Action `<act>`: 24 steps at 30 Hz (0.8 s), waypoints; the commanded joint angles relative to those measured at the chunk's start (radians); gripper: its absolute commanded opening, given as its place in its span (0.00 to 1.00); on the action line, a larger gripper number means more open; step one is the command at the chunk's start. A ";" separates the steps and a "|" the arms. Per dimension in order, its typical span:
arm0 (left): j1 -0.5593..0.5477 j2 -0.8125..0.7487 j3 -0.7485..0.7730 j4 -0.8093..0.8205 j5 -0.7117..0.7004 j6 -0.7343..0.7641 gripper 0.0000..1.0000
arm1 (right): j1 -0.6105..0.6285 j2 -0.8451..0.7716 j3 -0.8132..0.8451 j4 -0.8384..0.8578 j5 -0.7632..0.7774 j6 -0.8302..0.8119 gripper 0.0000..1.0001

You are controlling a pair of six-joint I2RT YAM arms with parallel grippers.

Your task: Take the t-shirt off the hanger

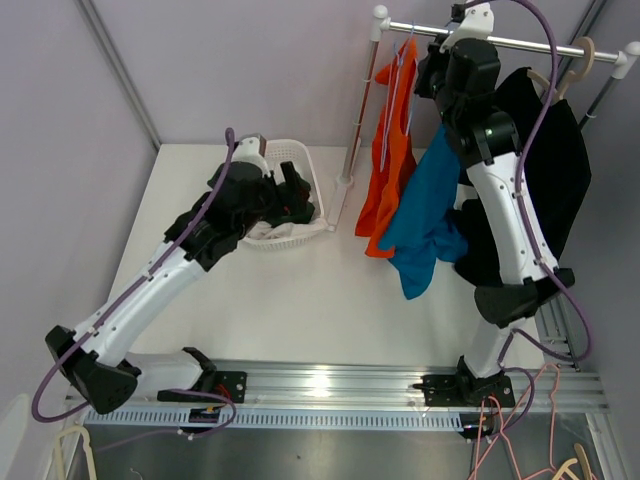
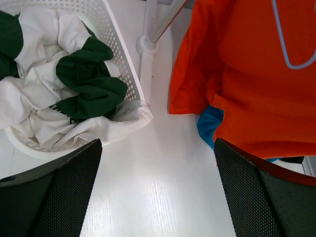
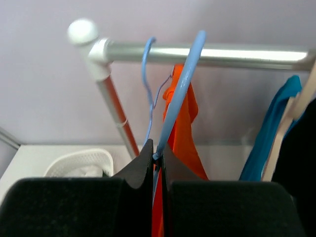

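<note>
An orange t-shirt (image 1: pixel 390 150) hangs on a light blue hanger (image 3: pixel 180 94) whose hook sits over the metal rail (image 1: pixel 500 42) at the rack's left end. My right gripper (image 1: pixel 425 65) is up at the rail; in the right wrist view it (image 3: pixel 158 153) is shut on the hanger's neck, just above the orange cloth (image 3: pixel 182 113). My left gripper (image 1: pixel 305 205) is open and empty, high over the table between the basket and the shirt's lower edge (image 2: pixel 247 74); its black fingers (image 2: pixel 64 187) frame bare table.
A white basket (image 1: pixel 290 160) holds white and green clothes (image 2: pixel 84 79). A blue t-shirt (image 1: pixel 425 210) and a black garment (image 1: pixel 545 150) hang to the right, with wooden hangers (image 1: pixel 575 60). A second blue hook (image 3: pixel 146 74) hangs on the rail. The rack post (image 1: pixel 360 110) stands beside the basket.
</note>
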 commanded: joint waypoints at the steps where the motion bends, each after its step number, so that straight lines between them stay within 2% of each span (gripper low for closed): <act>1: -0.084 -0.050 0.047 -0.003 -0.107 0.078 1.00 | 0.060 -0.154 -0.106 0.098 0.134 -0.053 0.00; 4: -0.139 -0.076 0.049 0.016 -0.113 0.110 0.99 | 0.107 -0.219 -0.167 0.046 0.197 -0.009 0.00; 7: -0.206 -0.131 -0.015 0.092 -0.113 0.150 1.00 | 0.170 -0.282 -0.259 0.009 0.291 0.035 0.00; 12: -0.363 -0.248 -0.149 0.259 -0.148 0.267 0.99 | 0.252 -0.389 -0.430 -0.037 0.451 0.232 0.00; 18: -0.645 -0.476 -0.481 0.591 -0.214 0.426 0.99 | 0.322 -0.467 -0.499 -0.250 0.608 0.552 0.00; 22: -0.843 -0.556 -0.636 0.773 -0.249 0.529 0.99 | 0.341 -0.503 -0.523 -0.293 0.587 0.637 0.00; 23: -0.877 -0.568 -0.714 0.825 -0.269 0.601 1.00 | 0.341 -0.513 -0.528 -0.292 0.577 0.643 0.00; 24: -0.903 -0.564 -0.742 0.937 -0.286 0.638 0.99 | 0.344 -0.517 -0.530 -0.286 0.556 0.637 0.00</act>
